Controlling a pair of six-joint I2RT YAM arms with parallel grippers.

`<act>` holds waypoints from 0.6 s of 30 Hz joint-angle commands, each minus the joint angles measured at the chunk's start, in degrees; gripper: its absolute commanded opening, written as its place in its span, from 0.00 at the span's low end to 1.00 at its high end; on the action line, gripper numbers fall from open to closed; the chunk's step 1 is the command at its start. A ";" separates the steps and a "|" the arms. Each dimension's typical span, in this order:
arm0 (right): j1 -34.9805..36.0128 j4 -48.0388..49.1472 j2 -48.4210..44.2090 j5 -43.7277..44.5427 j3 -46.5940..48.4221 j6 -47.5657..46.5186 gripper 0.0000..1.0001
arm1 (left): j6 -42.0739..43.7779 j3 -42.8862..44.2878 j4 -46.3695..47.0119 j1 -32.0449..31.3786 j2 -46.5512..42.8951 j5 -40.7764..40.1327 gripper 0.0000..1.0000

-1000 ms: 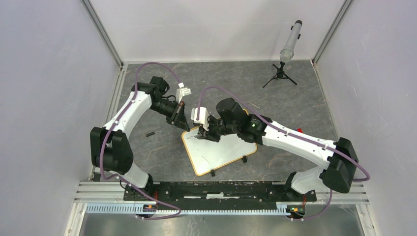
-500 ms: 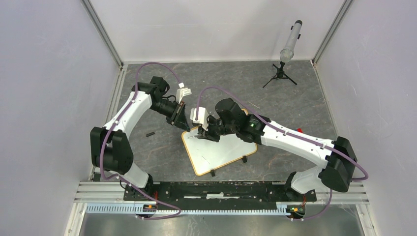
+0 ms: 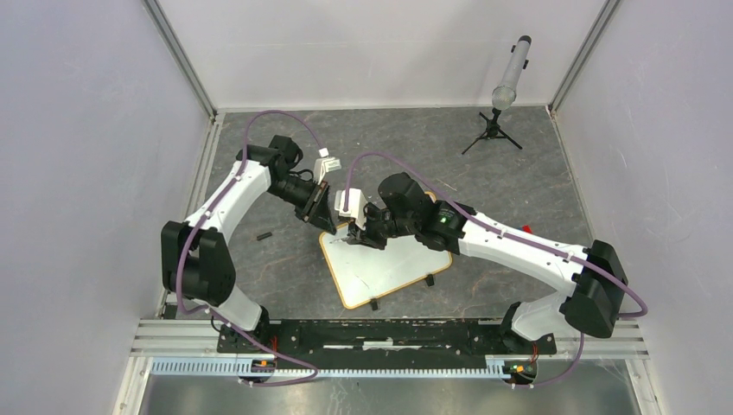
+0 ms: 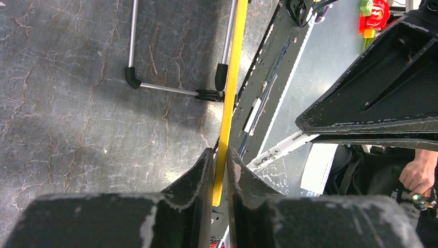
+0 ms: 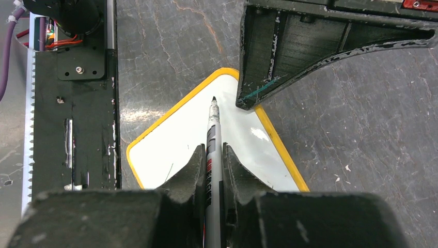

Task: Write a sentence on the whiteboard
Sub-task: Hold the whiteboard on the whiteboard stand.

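whiteboard [image 3: 385, 268]: propped up on its legs on the grey table [image 3: 285, 268], pretty much dead centre between the two arms and turned at an angle. It's got a yellow-orange frame, and its two little black feet [image 3: 428, 280] stick out from the long edge nearest the arm bases. The white face looks basically blank, just a faint mark or two.

tripod [image 3: 493, 131]: small black one, way off in the far right corner, nowhere near the board. A grey tube [image 3: 512, 73] sits on top, tilted.

left gripper [image 3: 326, 220]: down at the board's far left corner. In the left wrist view the frame runs right between the fingers [image 4: 201, 170], one on each side, super close to it. Honestly can't tell whether they're pinching the frame or just sitting around it.

right gripper [image 3: 354, 235]: over the far end of the board, just beside the left one, and clamped tight on a marker.

marker [image 5: 213, 134]: grey barrel with red print, black tip poking out past the fingers, over the white surface near that same far corner. Can't tell if the tip is actually touching the board.

small black piece [image 3: 264, 235]: lying loose on the table left of the board, near the left arm.
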 commanded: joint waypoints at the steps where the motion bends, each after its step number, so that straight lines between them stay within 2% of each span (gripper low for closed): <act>1: 0.27 1.46 -1.30 -0.05 2.06 0.38 0.00 | 1.70 1.32 -0.36 -0.53 0.60 0.36 0.17; 5: 0.30 1.39 -1.35 0.43 1.79 0.37 0.00 | 1.70 1.31 -0.35 -0.51 0.68 0.03 0.05; 7: 0.27 1.29 -1.56 0.79 1.70 0.37 0.00 | 1.71 1.23 -0.37 -0.49 0.77 -0.16 0.03; 18: 0.27 0.35 -2.29 2.92 0.92 -0.16 0.00 | 1.87 1.24 -0.35 -0.57 0.60 -0.41 0.02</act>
